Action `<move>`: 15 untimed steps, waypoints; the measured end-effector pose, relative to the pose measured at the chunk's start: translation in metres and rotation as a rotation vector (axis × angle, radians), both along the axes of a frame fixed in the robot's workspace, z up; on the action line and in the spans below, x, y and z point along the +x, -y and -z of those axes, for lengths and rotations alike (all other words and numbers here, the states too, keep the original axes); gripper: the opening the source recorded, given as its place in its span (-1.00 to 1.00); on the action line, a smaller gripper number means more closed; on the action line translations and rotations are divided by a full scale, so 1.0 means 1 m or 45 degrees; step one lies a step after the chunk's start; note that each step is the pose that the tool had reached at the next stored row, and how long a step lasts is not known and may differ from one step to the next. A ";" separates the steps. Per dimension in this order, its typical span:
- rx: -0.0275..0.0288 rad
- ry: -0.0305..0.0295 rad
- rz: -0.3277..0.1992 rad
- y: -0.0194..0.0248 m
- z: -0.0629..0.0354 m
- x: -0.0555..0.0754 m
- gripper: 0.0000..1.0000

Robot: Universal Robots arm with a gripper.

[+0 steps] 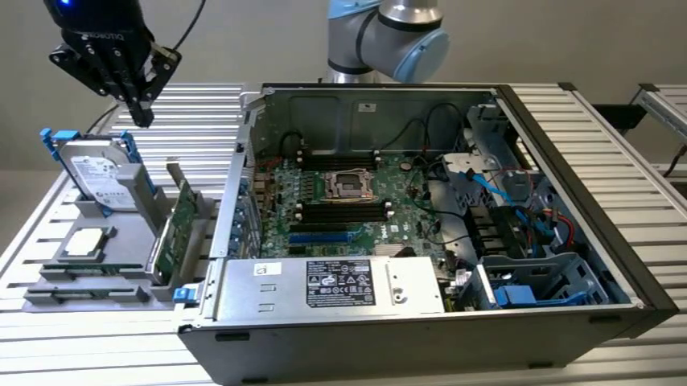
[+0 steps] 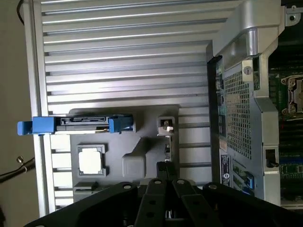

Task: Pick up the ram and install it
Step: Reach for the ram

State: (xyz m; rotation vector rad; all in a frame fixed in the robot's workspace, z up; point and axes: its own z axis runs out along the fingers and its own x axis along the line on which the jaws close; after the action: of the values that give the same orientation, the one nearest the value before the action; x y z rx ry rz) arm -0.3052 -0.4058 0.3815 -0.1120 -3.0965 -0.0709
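Hovering above the ribbed aluminium worktop's [image 1: 204, 112] back corner, exterior view's left: black claw [image 1: 141, 119], clenched on nothing. Probably the ram [image 1: 92, 278]: slim dark strip, edge-up in the grey plastic fixture's [image 1: 121, 240] front slot, hard to make out. Likely light, stiff, fragile; best pinched by its long faces near the top edge. Open room overhead; upright green expansion card [image 1: 172, 233] and open black computer case [image 1: 633, 273] close beside.

The black gripper [image 1: 141, 115] hangs at the exterior view's left above the ribbed aluminium table [image 1: 612, 153], jaws pressed together, holding nothing; below it a grey plastic fixture tray [image 1: 80, 293] carries a silver hard drive in a blue caddy [image 1: 95, 170], a square silver processor [image 1: 88, 241] and an upright green expansion card [image 1: 172, 229]; just beside stands the open black computer case [image 1: 376, 354], green motherboard [image 1: 322, 201] exposed.
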 end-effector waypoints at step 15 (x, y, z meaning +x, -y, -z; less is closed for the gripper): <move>0.0003 0.0001 -0.001 0.0296 0.0097 -0.042 -0.79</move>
State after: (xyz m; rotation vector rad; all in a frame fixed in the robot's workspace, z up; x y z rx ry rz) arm -0.3475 -0.4354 0.3718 -0.1112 -3.0965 -0.0713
